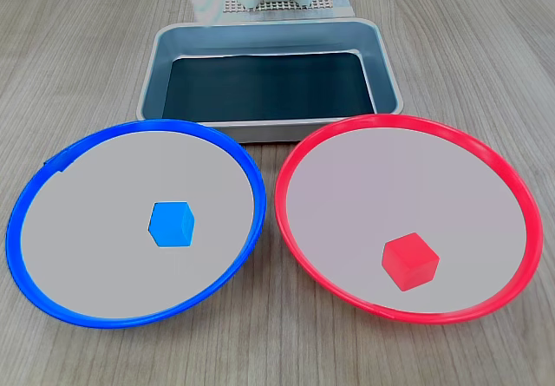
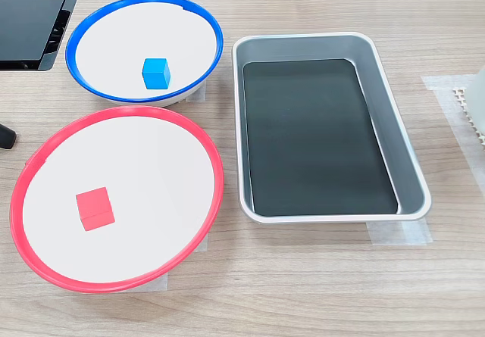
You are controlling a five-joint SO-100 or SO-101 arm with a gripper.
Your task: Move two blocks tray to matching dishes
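Beside the emptied rectangular grey metal tray [image 1: 270,117], the small blue cube [image 1: 172,224] sits in the blue-rimmed round dish [image 1: 26,197] and the small red cube [image 1: 410,261] in the red-rimmed round dish [image 1: 520,199]. Both cubes look light, rigid and smooth, best pinched across opposite flat faces. The gripper's state cannot be told.

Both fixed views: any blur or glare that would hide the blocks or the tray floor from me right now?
In a fixed view, blue block and red block are sharp, only a pale smear blurs the top edge; in another fixed view, the tray floor shows faint banded sheen, with a blurred patch at the top edge.
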